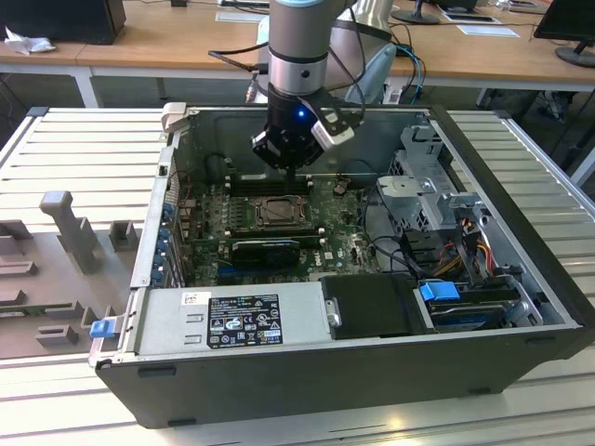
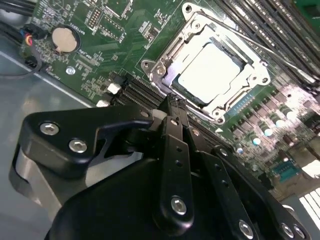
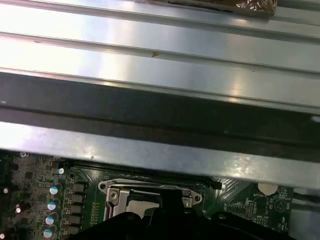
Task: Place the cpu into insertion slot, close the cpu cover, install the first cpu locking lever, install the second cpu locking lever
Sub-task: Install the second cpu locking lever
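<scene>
**Pincer hanging just above the far edge of the socket**

An open computer case [image 1: 363, 362] is lying on the worktop [image 1: 84, 149], and the arm is reaching down into it over the green board [image 2: 125, 30]. The pincer [image 1: 296, 173] is hovering just past the far edge of the insertion slot [image 1: 277, 213], which is lying slightly nearer the camera and below it. In the second wrist view the cpu [image 2: 212, 67] is sitting inside the slot with the cpu cover [image 2: 250, 65] lying down around it. The pincer's fingertips [image 2: 172, 107] are pressed together, holding nothing, and pointing at the socket's edge.
</scene>
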